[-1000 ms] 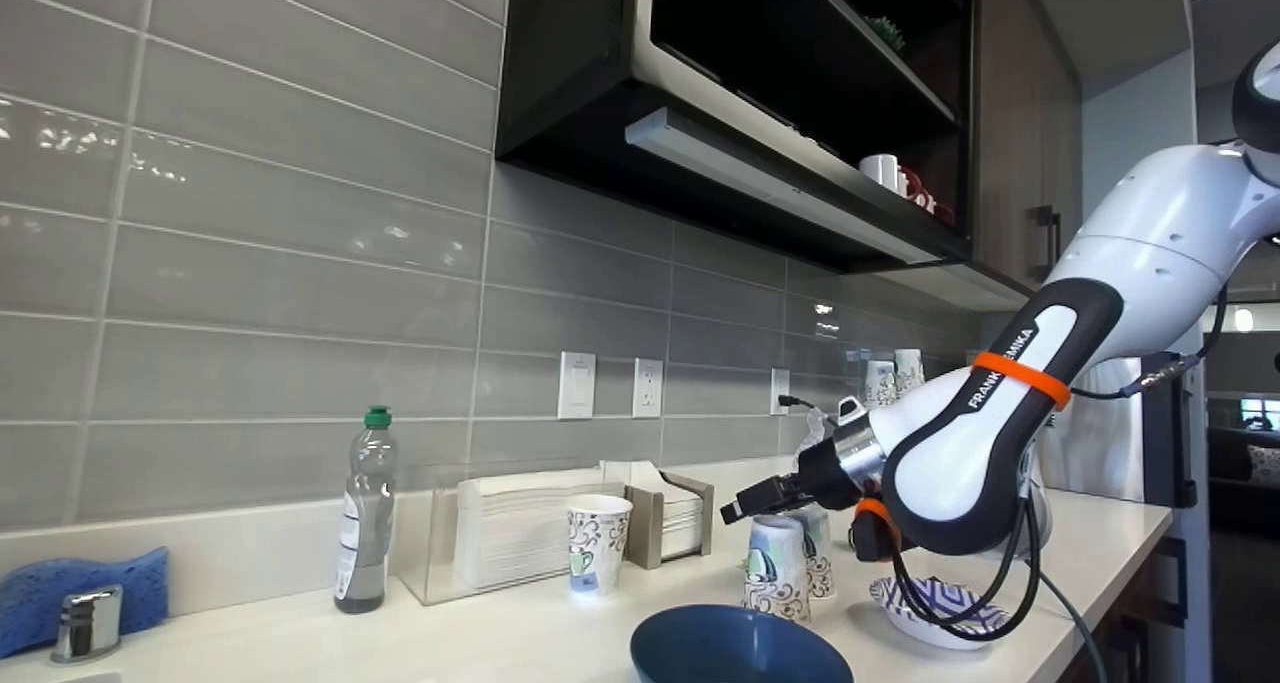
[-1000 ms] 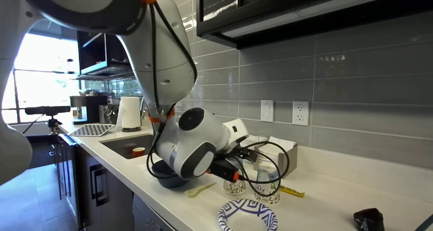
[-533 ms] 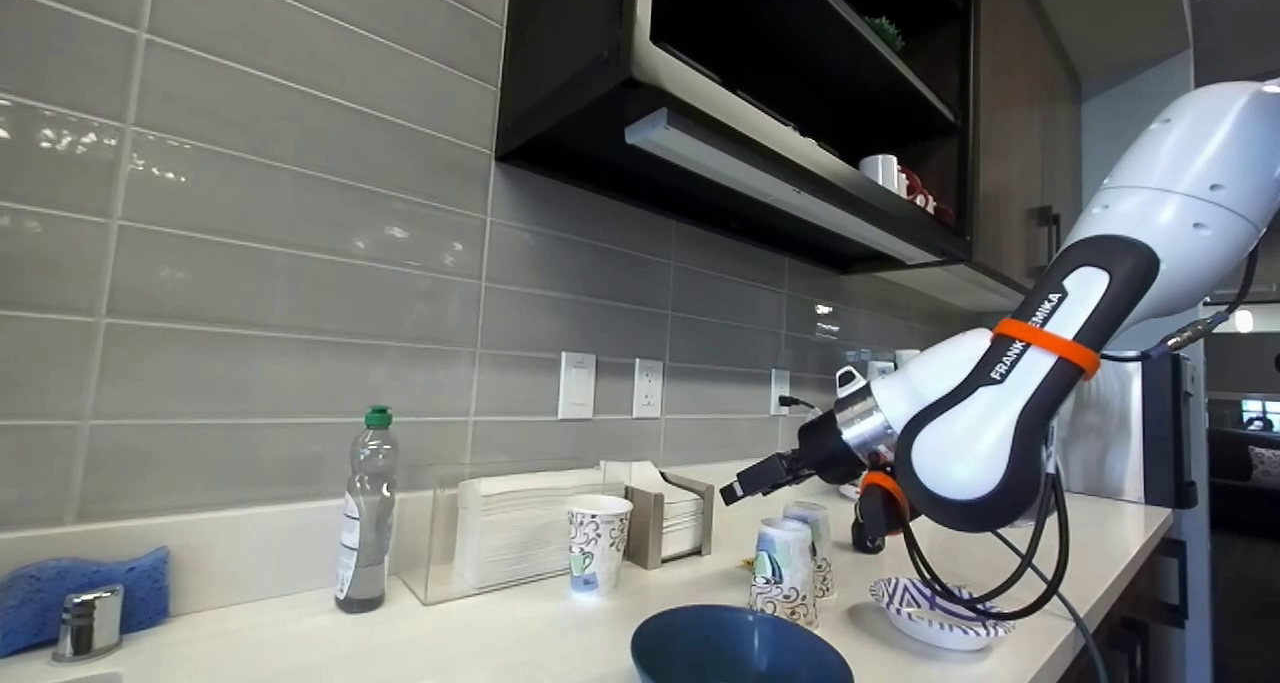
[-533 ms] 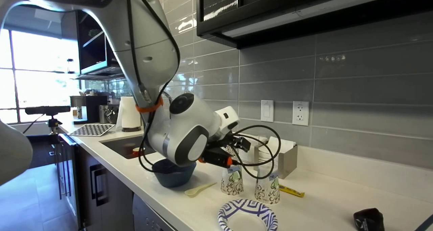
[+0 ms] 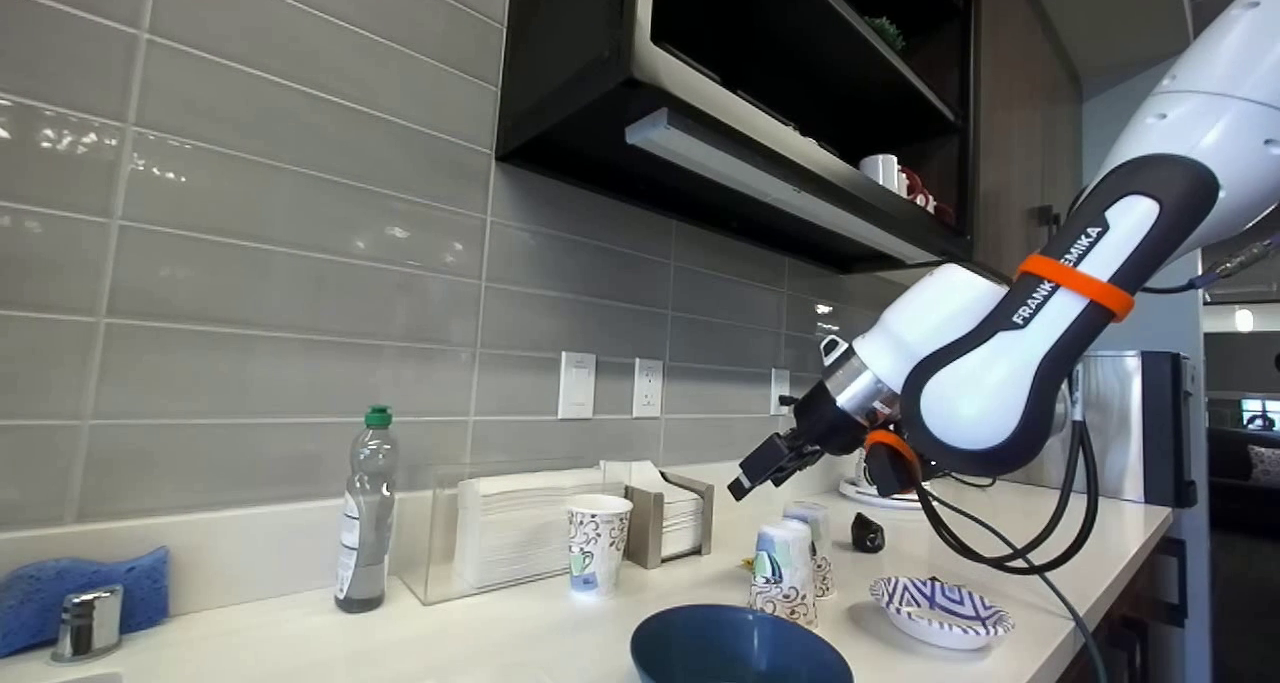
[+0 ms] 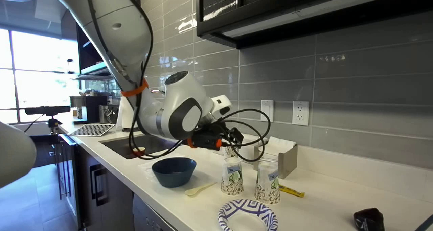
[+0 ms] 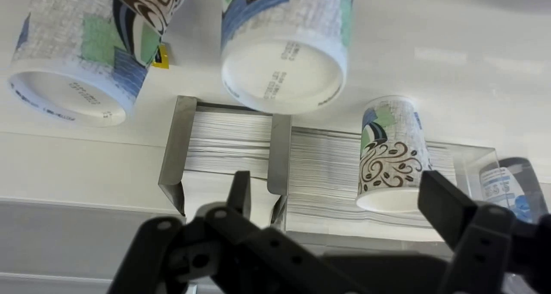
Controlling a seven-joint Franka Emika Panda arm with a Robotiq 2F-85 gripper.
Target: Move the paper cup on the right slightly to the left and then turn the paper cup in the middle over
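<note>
Middle white paper cup with blue-green print [image 7: 285, 51]: inverted on the pale countertop [image 6: 338, 190], closed base uppermost, seen toward twelve o'clock in the wrist view (top edge of every view taken as twelve). Matching inverted paper cup [image 7: 82, 57]: toward ten o'clock in the same view, near the middle cup, a gap between them. Grey-sided holder of white napkins [image 7: 280, 156]: at seven o'clock of the middle cup. Black two-fingered gripper [image 7: 335, 197]: toward six o'clock in the wrist view, its fingers [image 7: 445, 208] spread wide apart; both exterior views place it above the middle cup and apart from it.

In an exterior view, the upright paper cup of the same print [image 5: 598, 548] stands mouth uppermost at nine o'clock of the middle cup, in front of the clear rectangular holder of white paper sheets [image 5: 438, 553]. Clear bottle with green cap [image 5: 365, 523] and blue sponge [image 5: 110, 593]: both toward eight o'clock in that view.

In an exterior view, around the middle cup: round dark-blue bowl [image 6: 174, 177] at nine o'clock, pale-yellow spoon [image 6: 195, 191] at eight, white bowl with blue geometric pattern [image 6: 248, 205] at five. Slender yellow packet [image 6: 292, 191]: just beside the matching inverted paper cup, toward three o'clock.
</note>
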